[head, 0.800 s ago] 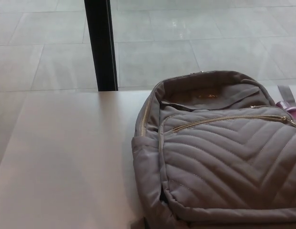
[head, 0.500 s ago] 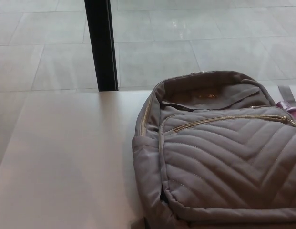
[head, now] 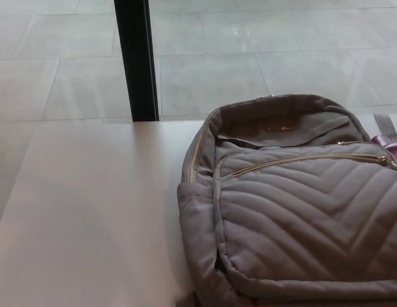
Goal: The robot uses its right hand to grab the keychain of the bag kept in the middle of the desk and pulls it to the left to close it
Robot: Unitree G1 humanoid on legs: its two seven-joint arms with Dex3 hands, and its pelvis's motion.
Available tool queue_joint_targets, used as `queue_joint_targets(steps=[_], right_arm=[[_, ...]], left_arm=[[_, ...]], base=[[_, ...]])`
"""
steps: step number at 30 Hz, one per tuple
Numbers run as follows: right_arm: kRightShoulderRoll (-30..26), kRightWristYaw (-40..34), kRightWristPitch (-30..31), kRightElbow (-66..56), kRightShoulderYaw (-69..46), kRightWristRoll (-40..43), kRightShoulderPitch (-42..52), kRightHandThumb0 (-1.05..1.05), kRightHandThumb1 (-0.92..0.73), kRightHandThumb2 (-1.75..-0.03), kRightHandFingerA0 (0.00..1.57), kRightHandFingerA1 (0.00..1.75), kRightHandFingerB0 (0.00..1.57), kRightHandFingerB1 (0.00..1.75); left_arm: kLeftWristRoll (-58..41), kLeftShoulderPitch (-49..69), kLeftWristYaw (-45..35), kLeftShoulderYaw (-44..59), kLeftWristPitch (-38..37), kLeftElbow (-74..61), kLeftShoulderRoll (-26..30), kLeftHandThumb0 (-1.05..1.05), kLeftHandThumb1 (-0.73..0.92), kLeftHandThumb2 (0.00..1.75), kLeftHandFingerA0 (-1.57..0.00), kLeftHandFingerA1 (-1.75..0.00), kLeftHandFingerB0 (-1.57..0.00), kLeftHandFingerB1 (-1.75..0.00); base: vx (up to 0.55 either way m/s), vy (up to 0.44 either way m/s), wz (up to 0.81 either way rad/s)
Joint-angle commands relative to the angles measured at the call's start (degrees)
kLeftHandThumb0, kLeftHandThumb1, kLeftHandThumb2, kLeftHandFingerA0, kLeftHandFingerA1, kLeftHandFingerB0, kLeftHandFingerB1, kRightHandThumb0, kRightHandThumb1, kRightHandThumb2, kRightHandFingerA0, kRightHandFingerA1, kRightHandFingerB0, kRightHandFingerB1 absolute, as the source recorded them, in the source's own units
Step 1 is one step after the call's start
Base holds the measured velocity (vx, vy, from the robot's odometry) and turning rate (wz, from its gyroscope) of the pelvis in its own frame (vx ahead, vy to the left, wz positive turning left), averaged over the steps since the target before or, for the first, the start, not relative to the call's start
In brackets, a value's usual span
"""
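A grey quilted backpack [head: 300,211] lies flat on the white desk [head: 89,211], filling the right half of the head view. Its main compartment [head: 281,125] looks shut at the top. A gold zipper line [head: 300,160] runs across the front pocket toward the right edge, where a gold pull [head: 393,163] sits. A purple keychain piece [head: 385,142] and a grey strap [head: 382,125] show at the far right. Neither of my hands appears in the picture.
A black vertical post [head: 135,61] stands behind the desk's far edge. Tiled floor [head: 249,51] lies beyond. The desk's left half holds nothing.
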Motion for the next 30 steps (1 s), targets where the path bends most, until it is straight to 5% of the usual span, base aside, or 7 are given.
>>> queue_joint_targets(steps=[1, 15, 17, 18, 19, 20, 30], right_arm=[[-5.6, 6.3, 10.6, -19.1, 0.2, 9.3, -6.2, -0.85, -0.57, -0.93, 0.09, 0.56, 0.0, 0.4], [-7.0, 12.9, 5.1, -24.3, 18.3, -2.1, -7.7, -0.73, -0.54, -0.91, 0.08, 0.48, 0.0, 0.19], [-6.6, 13.6, 5.3, -22.8, 20.0, -2.1, -7.9, -0.72, -0.68, -0.6, 0.2, 0.36, 0.05, 0.25], [-6.7, 13.7, 4.4, -21.8, 20.9, -3.1, -8.0, -0.38, -0.39, -0.98, 0.01, 0.49, 0.0, 0.5], [-7.1, 13.5, 3.6, -21.0, 21.7, -4.3, -7.9, -0.74, -0.69, -0.61, 0.22, 0.37, 0.09, 0.26], [-8.0, 13.2, 2.0, -19.6, 23.2, -6.8, -7.8, -0.76, -0.56, -0.9, 0.17, 0.49, 0.1, 0.39], [-11.6, 10.3, -3.5, -12.9, 28.7, -15.5, -7.4, -0.65, -0.69, -0.62, 0.28, 0.37, 0.29, 0.31]], left_arm=[[-1.2, -0.1, -3.6, -0.3, -3.4, -0.3, 1.2, -0.54, 0.62, 0.58, -0.4, -0.7, -0.27, -0.41], [-0.4, 0.7, -2.8, -1.1, -3.7, 1.1, 1.3, -0.58, 0.61, 0.59, -0.39, -0.67, -0.29, -0.42], [-1.7, 0.7, -3.7, -0.4, -3.4, 1.1, 1.1, -0.55, 0.61, 0.58, -0.39, -0.69, -0.3, -0.43], [-1.2, 0.8, -3.3, -0.8, -3.8, 1.0, 1.1, -0.56, 0.63, 0.59, -0.42, -0.71, -0.32, -0.43], [-1.1, 0.9, -3.3, -1.0, -4.0, 0.8, 1.1, -0.57, 0.64, 0.59, -0.4, -0.71, -0.32, -0.44], [-0.7, 1.0, -3.1, -1.5, -4.3, 0.8, 1.2, -0.62, 0.63, 0.59, -0.43, -0.68, -0.32, -0.42], [-0.6, 0.8, -3.1, -3.2, -5.3, 1.1, 1.6, -0.6, 0.65, 0.59, -0.45, -0.72, -0.35, -0.45]], base=[[0.0, 0.0, 0.0], [0.0, 0.0, 0.0], [0.0, 0.0, 0.0], [0.0, 0.0, 0.0], [0.0, 0.0, 0.0], [0.0, 0.0, 0.0], [0.0, 0.0, 0.0]])
